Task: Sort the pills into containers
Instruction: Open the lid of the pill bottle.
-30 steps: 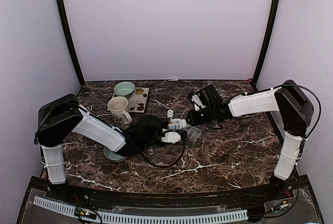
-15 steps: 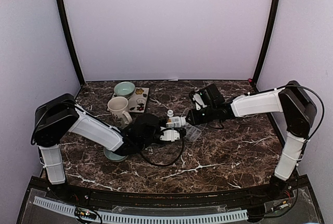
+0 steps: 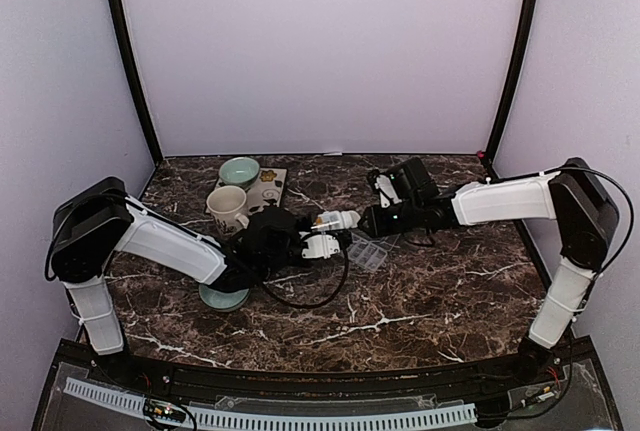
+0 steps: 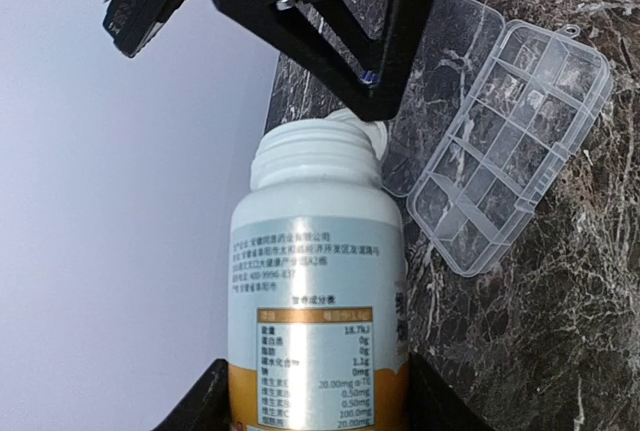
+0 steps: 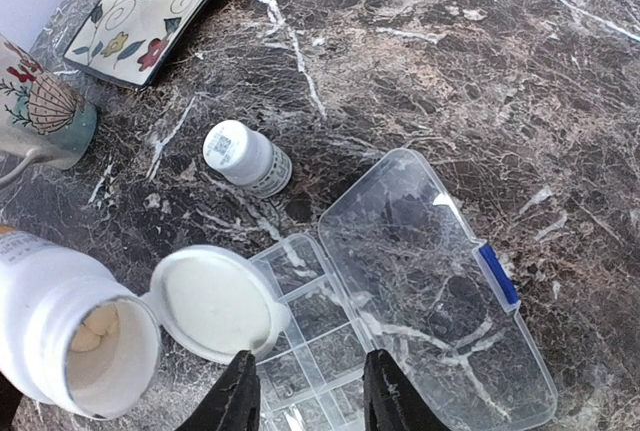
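Note:
My left gripper is shut on a white labelled pill bottle, held on its side above the table. Its flip cap hangs open, and pale pills show inside the mouth. My right gripper is open just beside the cap, with nothing between its fingers. Below lies the clear container, lid swung flat open, compartments showing. From above, the bottle sits between both grippers, the container just to the right of and in front of it.
A small white-capped bottle stands near the container. A patterned mug, a pale green bowl and a flowered tray sit at the back left. A green dish lies under the left arm.
The left gripper has carried the bottle a little toward the back. The right gripper's jaws have widened and it has risen slightly.

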Tool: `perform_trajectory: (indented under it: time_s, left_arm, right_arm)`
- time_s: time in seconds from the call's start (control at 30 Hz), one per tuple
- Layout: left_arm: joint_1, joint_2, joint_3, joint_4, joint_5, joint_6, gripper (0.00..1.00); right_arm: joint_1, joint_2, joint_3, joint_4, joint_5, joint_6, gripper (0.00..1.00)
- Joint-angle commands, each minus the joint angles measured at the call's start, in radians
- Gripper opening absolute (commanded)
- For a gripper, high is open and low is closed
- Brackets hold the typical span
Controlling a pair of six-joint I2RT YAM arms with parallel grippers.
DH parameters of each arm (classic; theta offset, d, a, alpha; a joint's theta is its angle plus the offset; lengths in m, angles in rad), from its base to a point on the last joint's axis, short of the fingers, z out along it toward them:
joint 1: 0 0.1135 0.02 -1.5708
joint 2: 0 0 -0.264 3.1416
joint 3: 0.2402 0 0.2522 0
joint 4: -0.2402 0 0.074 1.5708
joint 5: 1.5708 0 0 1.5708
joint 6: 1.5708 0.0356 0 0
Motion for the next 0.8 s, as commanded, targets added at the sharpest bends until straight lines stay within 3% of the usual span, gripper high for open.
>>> perform_trajectory:
  time_s: [0.0,0.77]
  left_arm:
    - [0.009,-0.070,-0.017,-0.019,0.024,-0.046,0.03]
    - [0.013,-0.129,-0.102,0.082,0.045,0.015,0.03]
  right_arm:
    - [-0.003,-0.046,-0.026,0.046,-0.010,0.017,0.37]
    - [-0.005,-0.108,-0.035,0.052,-0.130,0.042,0.40]
